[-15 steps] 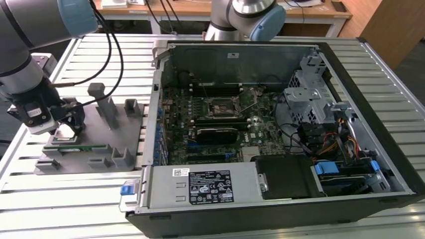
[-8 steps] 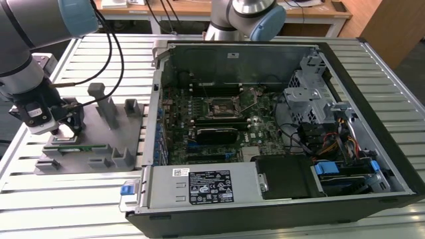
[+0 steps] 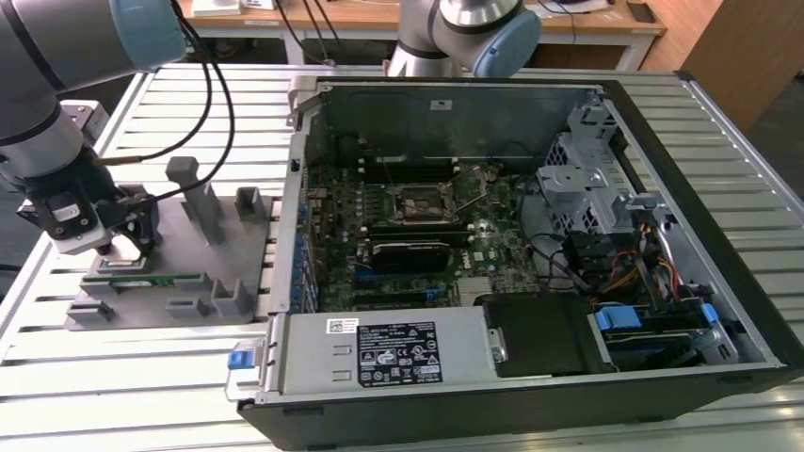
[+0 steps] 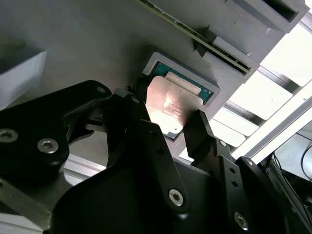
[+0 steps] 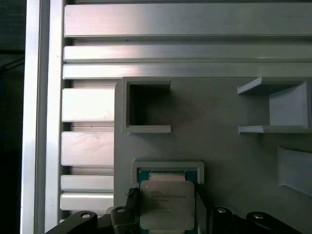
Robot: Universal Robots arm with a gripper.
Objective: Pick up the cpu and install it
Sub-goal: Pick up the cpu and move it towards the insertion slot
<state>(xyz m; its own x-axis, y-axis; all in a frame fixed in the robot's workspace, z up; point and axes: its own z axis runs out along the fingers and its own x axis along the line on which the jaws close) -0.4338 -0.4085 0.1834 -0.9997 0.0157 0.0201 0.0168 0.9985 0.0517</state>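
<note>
The cpu (image 4: 168,105), a small square chip with a silvery top, sits at a shallow pocket (image 4: 207,85) of the grey fixture plate (image 3: 188,235) on the exterior view's left. My gripper (image 3: 126,247) is down over it. In both wrist views the two black fingers (image 4: 139,114) press against opposite edges of the cpu (image 5: 167,200), so the gripper (image 4: 168,114) is shut on it. The chip looks flat and squarely seated in its pocket (image 5: 168,168). The motherboard's black socket (image 3: 421,202) stands with its frame open inside the computer case (image 3: 703,217).
A thin green memory stick (image 3: 151,280) lies in a slot of the fixture beside the gripper. Grey upright posts (image 3: 195,193) rise from the fixture close to the arm. The case's raised wall (image 3: 292,188) stands between fixture and motherboard. A second robot arm (image 3: 458,33) is behind the case.
</note>
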